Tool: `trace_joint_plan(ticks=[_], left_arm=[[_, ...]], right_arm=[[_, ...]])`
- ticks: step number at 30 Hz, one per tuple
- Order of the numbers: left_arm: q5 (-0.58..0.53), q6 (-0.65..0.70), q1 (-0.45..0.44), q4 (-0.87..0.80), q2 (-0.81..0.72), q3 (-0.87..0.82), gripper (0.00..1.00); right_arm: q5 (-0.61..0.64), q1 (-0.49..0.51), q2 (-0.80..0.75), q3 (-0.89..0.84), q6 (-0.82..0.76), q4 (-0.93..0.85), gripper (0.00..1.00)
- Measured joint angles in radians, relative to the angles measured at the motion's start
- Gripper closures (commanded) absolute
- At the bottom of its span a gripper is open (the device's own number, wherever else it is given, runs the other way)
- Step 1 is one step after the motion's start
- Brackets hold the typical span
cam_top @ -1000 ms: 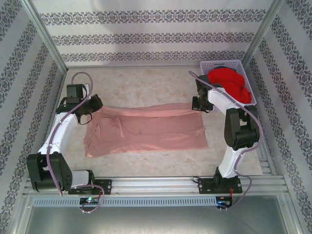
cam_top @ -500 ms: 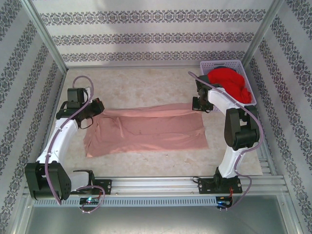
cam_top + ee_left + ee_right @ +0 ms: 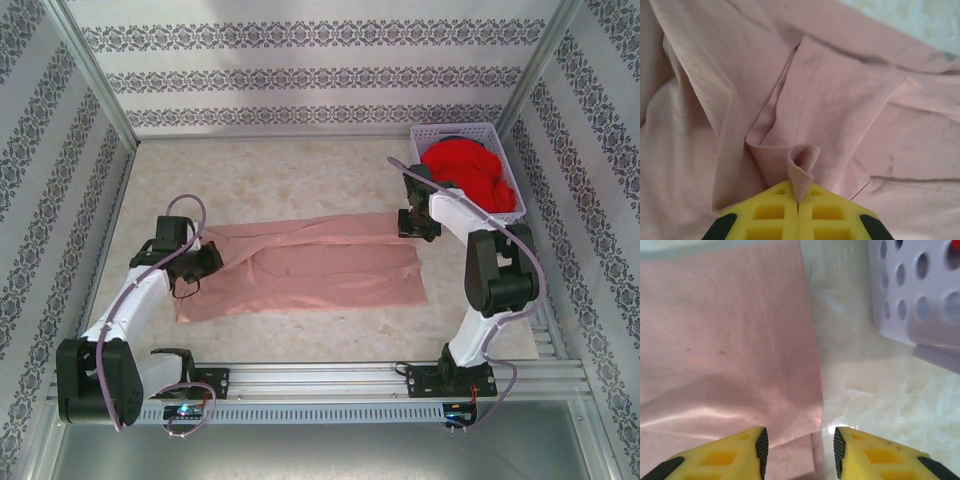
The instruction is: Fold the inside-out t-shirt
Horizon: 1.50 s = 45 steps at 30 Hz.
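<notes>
The inside-out t-shirt [image 3: 310, 265], dusty salmon pink, lies spread and partly folded across the middle of the table. My left gripper [image 3: 197, 262] sits at its left end, shut on a ribbed fold of the shirt's hem [image 3: 802, 167] that pokes up between the yellow fingers [image 3: 767, 212]. My right gripper [image 3: 412, 222] hovers over the shirt's far right corner [image 3: 807, 405]; its jaws stand open and the hemmed edge lies loose between and below the fingertips [image 3: 761, 447], not pinched.
A white perforated basket [image 3: 508, 160] holding a bright red garment [image 3: 465, 165] stands at the back right, close to the right arm; its wall [image 3: 910, 295] shows beside the right gripper. Bare marbled tabletop [image 3: 280, 175] lies behind the shirt. Patterned walls enclose the table.
My left gripper has pulled the shirt's left end toward the near side and inward. My right gripper has opened, letting go of the far right corner.
</notes>
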Motion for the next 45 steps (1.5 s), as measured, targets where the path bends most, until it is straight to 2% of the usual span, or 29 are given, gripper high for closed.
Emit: trace_joint_plan(ticks=[4,10,16,24,30,34,38,42,45], left_arm=[[-0.003,-0.019,-0.003,0.001,0.0,-0.018,0.99],[-0.014,-0.039,-0.003,0.009,-0.003,-0.019,0.99],[-0.029,-0.052,-0.003,0.008,-0.035,-0.028,1.0],[-0.018,-0.065,-0.003,0.009,-0.117,-0.027,0.99],[-0.006,-0.076,-0.003,0.021,-0.17,-0.039,0.98],[-0.008,-0.104,-0.003,0.047,-0.206,-0.1,0.82],[-0.02,-0.146,-0.003,0.04,-0.218,-0.166,0.61],[-0.035,-0.175,-0.003,0.035,-0.315,-0.188,0.39],[-0.048,-0.18,-0.003,0.076,-0.349,-0.186,0.33]], right_arm=[[-0.027,0.078,-0.031,0.011,0.001,0.048,0.55],[-0.126,0.177,0.106,0.083,0.014,0.111,0.57],[-0.134,0.162,0.189,0.079,0.014,0.083,0.63],[-0.125,0.106,0.182,0.063,0.0,0.054,0.63],[-0.127,0.109,0.169,0.073,-0.002,0.049,0.6],[-0.128,0.121,0.159,0.082,-0.008,0.047,0.58],[-0.128,0.132,0.131,0.082,-0.013,0.037,0.57],[-0.127,0.135,0.087,0.082,-0.019,0.032,0.56],[-0.127,0.137,0.073,0.082,-0.019,0.035,0.56]])
